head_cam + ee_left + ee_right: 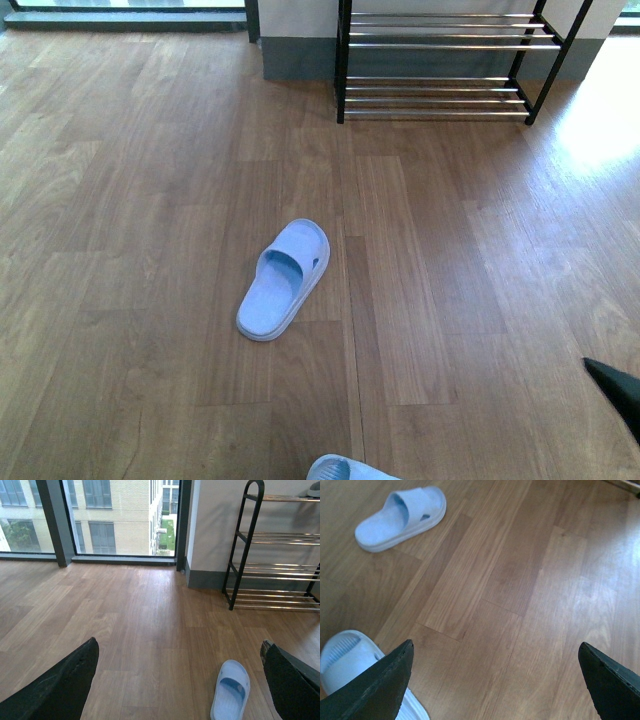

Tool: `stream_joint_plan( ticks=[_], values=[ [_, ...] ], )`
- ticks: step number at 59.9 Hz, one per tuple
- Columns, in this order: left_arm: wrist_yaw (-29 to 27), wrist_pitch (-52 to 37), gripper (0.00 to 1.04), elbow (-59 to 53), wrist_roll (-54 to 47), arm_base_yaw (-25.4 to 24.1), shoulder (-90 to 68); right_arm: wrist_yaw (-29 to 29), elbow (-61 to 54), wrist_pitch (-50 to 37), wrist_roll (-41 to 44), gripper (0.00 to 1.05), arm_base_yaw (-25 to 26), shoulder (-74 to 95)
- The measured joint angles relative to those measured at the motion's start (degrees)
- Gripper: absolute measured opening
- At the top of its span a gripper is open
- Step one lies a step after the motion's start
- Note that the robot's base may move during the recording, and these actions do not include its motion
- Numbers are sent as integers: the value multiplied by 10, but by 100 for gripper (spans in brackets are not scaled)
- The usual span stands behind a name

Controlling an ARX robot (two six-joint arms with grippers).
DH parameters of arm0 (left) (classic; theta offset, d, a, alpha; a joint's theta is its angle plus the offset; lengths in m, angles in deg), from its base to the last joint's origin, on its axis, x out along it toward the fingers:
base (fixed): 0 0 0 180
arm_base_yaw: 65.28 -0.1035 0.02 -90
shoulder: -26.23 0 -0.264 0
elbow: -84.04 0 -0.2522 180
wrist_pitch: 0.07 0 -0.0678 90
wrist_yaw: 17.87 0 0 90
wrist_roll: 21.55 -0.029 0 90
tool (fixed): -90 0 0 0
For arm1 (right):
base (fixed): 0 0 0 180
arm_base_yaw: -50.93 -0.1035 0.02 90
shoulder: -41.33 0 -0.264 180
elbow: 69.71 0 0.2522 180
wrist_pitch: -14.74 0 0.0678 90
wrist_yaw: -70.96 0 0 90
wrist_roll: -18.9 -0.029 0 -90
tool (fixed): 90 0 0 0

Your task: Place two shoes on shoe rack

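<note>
While one blue slide lies mid-frame and the other slide at the bottom edge, neither yet on the shoe rack up top, I see left gripper and right gripper spread, empty.

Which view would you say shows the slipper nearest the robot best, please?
The right wrist view: the near slipper shows its ridged insole and sole edge, though the right tool hides part. The front view catches only its tip at the bottom edge; the left wrist view shows only the other slipper.
</note>
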Motion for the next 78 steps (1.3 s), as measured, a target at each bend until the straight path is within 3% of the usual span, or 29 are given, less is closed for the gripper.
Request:
stream_joint_plan(
  ticks=[7,25,53,75,78],
  values=[
    [0,0,95,0,0,0,0,5,74,-67,47,95,-9,216],
    [0,0,95,0,0,0,0,34,247,-36,153,95,-9,529],
    [0,0,95,0,0,0,0,81,350,-35,139,95,-94,630],
    [0,0,95,0,0,0,0,105,415,-6,90,95,-116,646],
    [0,0,95,0,0,0,0,108,420,1,86,91,-116,646]
  ],
)
